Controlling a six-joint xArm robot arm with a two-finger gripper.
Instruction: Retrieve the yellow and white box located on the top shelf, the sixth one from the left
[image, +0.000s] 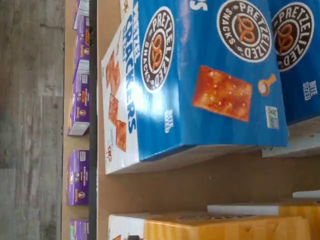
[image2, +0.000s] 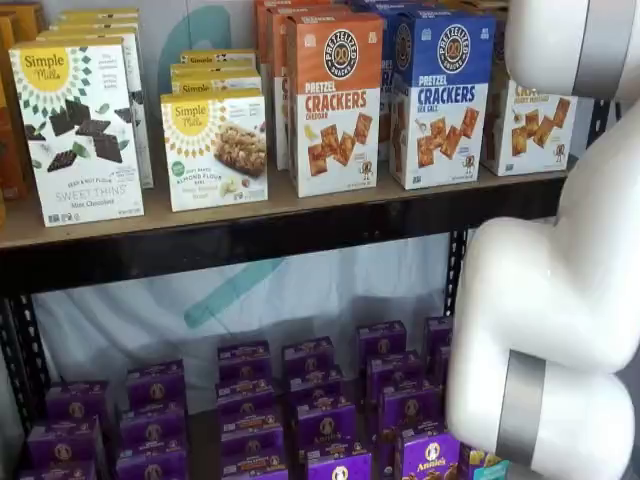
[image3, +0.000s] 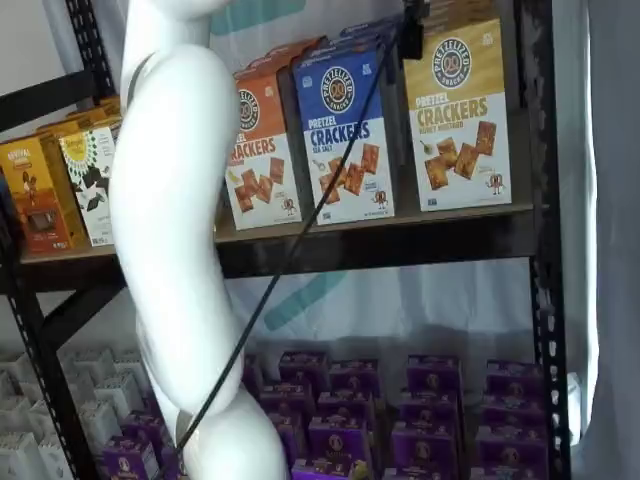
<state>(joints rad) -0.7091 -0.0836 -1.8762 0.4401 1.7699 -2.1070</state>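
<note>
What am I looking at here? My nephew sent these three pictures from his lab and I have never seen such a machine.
The big white shape is a robot arm standing in front of store-style shelves; it also shows in the other front picture, with a black cable running along it. Two pictures come from fixed cameras facing the shelves. The third comes from a camera on the arm's wrist, turned sideways, looking down on a blue box and a yellow one beside it.

On the top shelf stand cracker cartons: orange, blue, and the yellow and white box the robot is meant to fetch, plus white Simple Mills boxes. Purple boxes fill the level below.

A dark part at one picture's top edge may be the end effector; whether it is open cannot be told. Nothing appears to be held.
</note>
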